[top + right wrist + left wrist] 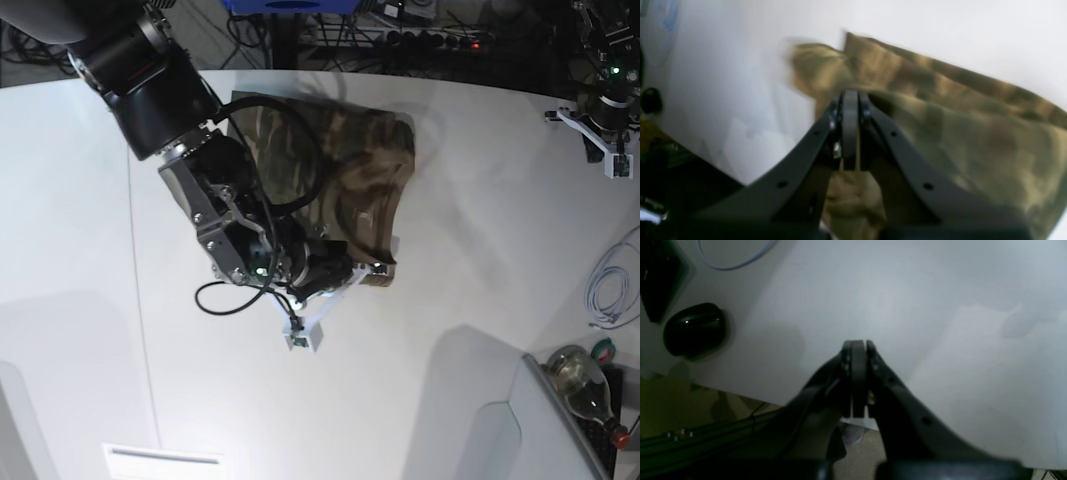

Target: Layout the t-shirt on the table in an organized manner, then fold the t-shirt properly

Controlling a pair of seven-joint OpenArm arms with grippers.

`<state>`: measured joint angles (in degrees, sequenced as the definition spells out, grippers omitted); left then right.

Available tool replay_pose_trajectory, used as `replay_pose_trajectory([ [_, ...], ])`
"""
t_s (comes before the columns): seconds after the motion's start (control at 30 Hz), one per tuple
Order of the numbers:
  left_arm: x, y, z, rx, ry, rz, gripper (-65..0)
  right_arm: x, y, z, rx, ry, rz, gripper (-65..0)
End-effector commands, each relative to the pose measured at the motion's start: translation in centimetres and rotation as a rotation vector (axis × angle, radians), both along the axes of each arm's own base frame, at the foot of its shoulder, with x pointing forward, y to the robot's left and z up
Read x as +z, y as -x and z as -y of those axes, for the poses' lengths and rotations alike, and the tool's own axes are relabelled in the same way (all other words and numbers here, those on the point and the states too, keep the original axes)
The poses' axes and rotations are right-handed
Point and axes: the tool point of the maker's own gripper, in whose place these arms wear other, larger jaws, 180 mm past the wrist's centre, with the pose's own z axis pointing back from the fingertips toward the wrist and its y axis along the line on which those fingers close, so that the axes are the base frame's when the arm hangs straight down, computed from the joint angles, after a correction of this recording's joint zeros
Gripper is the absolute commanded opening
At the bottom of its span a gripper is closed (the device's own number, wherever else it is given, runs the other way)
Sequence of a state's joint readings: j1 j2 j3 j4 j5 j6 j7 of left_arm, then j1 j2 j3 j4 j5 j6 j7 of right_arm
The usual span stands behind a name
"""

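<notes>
The t-shirt (pixel 940 110) is smeared with blur in the right wrist view; from the base view the right arm (pixel 215 190) hides the t-shirt's left part.

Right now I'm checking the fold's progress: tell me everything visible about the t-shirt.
The t-shirt is soft camouflage cloth in olive, brown and tan. It lies bunched and partly folded, with layered edges, on the far middle of the white table. The right gripper is shut at its near corner; whether cloth is pinched is unclear.
</notes>
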<state>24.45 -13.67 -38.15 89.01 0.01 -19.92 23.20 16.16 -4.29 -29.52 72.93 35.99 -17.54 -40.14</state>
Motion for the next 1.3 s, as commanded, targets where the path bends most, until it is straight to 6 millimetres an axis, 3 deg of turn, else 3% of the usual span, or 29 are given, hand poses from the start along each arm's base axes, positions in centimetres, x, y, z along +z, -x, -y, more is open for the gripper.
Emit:
replay_pose_trajectory([
  [0.0, 1.3, -0.7, -0.6, -0.013, -0.029, 0.032, -65.0, 1.8, -1.6, -0.3, 0.007, -0.021, 0.076, -63.6],
  [0.1, 1.4, -0.6, -0.8, -0.007, -0.032, 0.034, -65.0, 2.1, -1.0, 0.0, 0.033, -0.011, 0.036, -63.6],
  [0.27, 1.3, -0.6, -0.8, -0.009, -0.031, 0.033, -65.0, 3.4, 2.0, 0.1, 0.086, -0.034, 0.001, -63.6],
  [0.33, 1.3, -0.7, -0.7, -0.011, -0.03, 0.033, -65.0, 2.4, 1.7, 0.6, 0.061, -0.02, 0.004, -63.6],
  [0.5, 1.3, -1.1, -0.1, -0.009, -0.017, 0.052, -65.0, -3.1, -0.2, 4.2, -0.017, 0.147, -0.002, -63.6],
  [0.6, 0.9, -1.4, 0.8, -0.017, 0.009, 0.055, -65.0, -1.6, -0.7, 3.9, -0.005, 0.139, 0.056, -63.6],
  [0.67, 0.2, -1.9, 3.0, -0.088, 0.054, 0.044, -65.0, 0.5, 0.1, 2.9, 0.025, 0.095, 0.092, -63.6],
  [0.77, 0.3, -3.3, 6.9, -0.175, 0.118, 0.07, -65.0, 3.3, 1.6, 3.0, 0.059, 0.061, 0.118, -63.6],
  [0.87, 1.8, -5.1, 11.9, -0.271, 0.171, 0.138, -65.0, 4.7, 3.0, 4.2, 0.083, 0.064, 0.14, -63.6],
  [1.03, 4.2, -8.6, 21.4, -0.447, 0.28, 0.246, -65.0, 1.9, 2.6, 8.1, 0.014, 0.132, 0.09, -63.6],
  [1.13, 3.1, -8.8, 25.9, -0.538, 0.344, 0.218, -65.0, 0.8, 2.0, 9.7, -0.041, 0.143, 0.083, -63.6],
  [1.2, 1.4, -8.1, 27.4, -0.563, 0.38, 0.169, -65.0, 0.3, 1.7, 10.7, -0.064, 0.157, 0.074, -63.6],
  [1.27, -0.8, -7.3, 27.4, -0.546, 0.407, 0.113, -65.0, -0.8, 1.3, 12.0, -0.082, 0.187, 0.054, -63.6],
])
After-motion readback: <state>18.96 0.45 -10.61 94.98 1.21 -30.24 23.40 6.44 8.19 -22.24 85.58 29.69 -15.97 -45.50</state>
